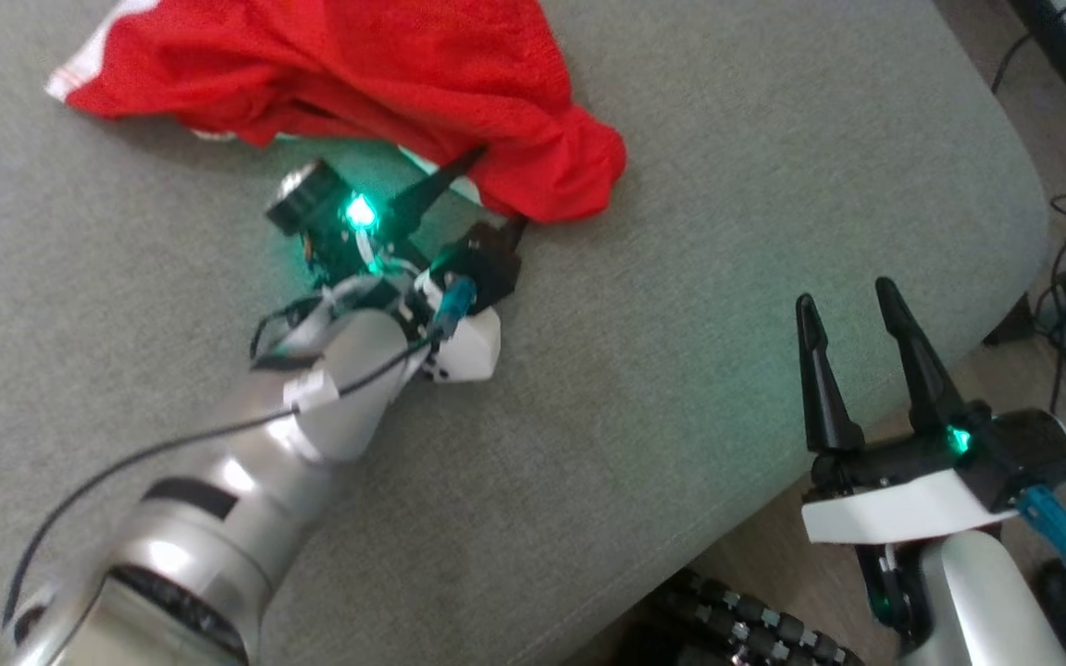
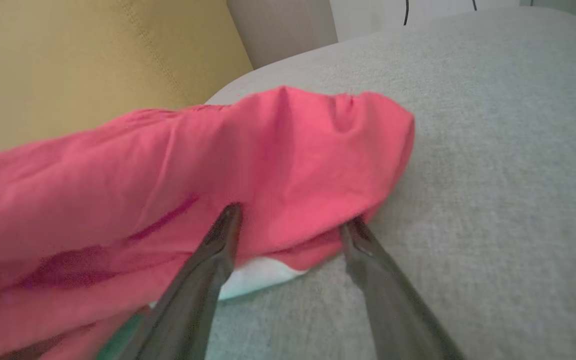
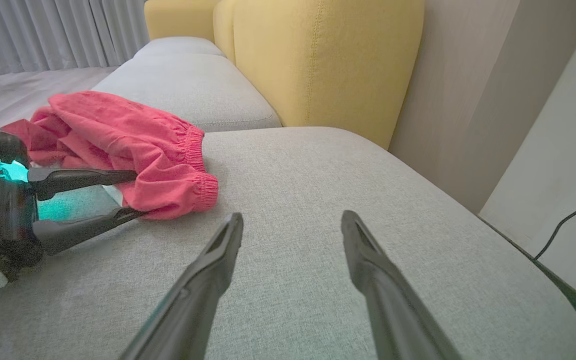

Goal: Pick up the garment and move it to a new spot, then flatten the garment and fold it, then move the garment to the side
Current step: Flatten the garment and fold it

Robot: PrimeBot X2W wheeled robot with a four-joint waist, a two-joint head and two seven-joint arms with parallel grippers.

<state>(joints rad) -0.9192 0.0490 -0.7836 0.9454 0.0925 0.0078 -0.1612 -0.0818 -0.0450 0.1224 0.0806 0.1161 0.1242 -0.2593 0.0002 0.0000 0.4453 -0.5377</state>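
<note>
The garment (image 1: 357,65) is a crumpled red pair of shorts with an elastic waistband and some white fabric showing underneath. It lies on the grey sofa seat (image 1: 681,231), at the top of the head view. My left gripper (image 1: 500,187) is open at the garment's near end, with one finger on each side of a fold. In the left wrist view both fingertips (image 2: 232,215) press into the red cloth (image 2: 268,150). My right gripper (image 1: 846,291) hangs open and empty over the seat's front right edge, well away from the garment (image 3: 118,130).
Yellow back cushions (image 3: 318,55) stand behind the seat, and a second grey seat cushion (image 3: 188,85) lies beyond the garment. Off the seat's right edge there are black cables (image 1: 1065,296) on the floor. Grey curtains (image 3: 58,30) hang at the far side.
</note>
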